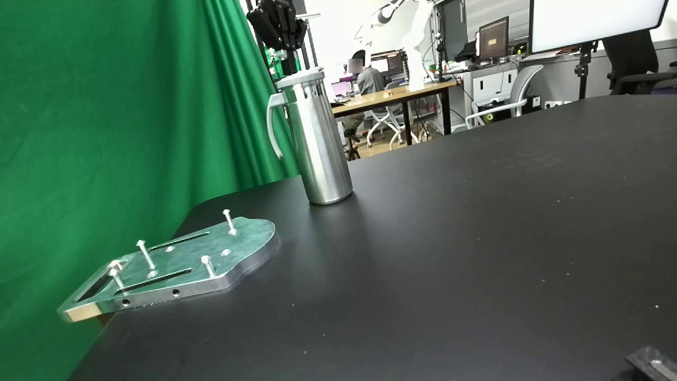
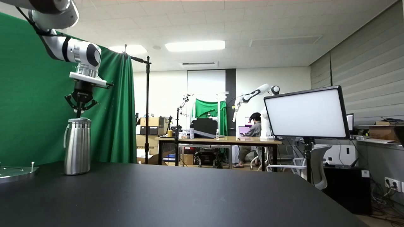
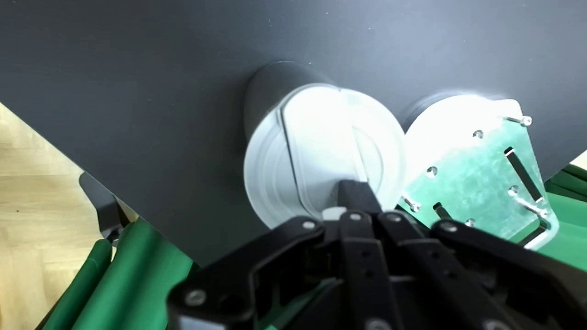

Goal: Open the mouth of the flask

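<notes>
The gripper is pointing down, its fingers pressed together, holding nothing. Right beneath them, the flask is standing, its lid on; whether the fingertips are touching it, I cannot tell. Below, off to one side, the plate is lying.

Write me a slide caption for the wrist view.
Closed gripper at the pale lid of the flask, a greenish pegged plate jutting past the edge of the black table.
</notes>
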